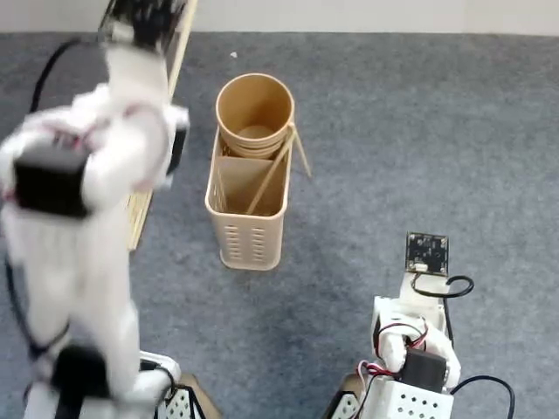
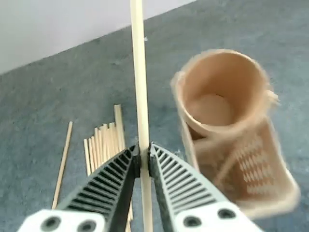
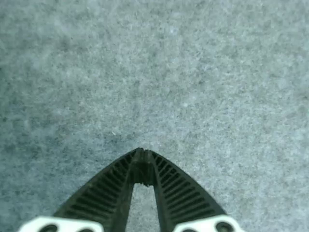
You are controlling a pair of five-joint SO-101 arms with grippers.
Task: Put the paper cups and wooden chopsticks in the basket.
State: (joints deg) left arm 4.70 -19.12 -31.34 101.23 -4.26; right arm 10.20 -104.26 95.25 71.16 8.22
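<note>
A chopstick [image 2: 139,72] is clamped in the left pincer [image 2: 141,154], its long axis crossing the closed jaws; the basket [image 2: 263,169], a cup [image 2: 217,96] in it, lies near, off the pincer's side toward the right arm. The right pincer [image 3: 143,157] is closed on nothing, over bare carpet [image 3: 203,72].

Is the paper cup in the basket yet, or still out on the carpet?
In. The cup stands upright in one end of the basket, mouth up.

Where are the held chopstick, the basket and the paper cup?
held chopstick [image 2: 140,87], left wrist view, mid shaft
basket [image 1: 247,240], high view, slatted outer wall
paper cup [image 1: 236,100], high view, inner wall
</note>
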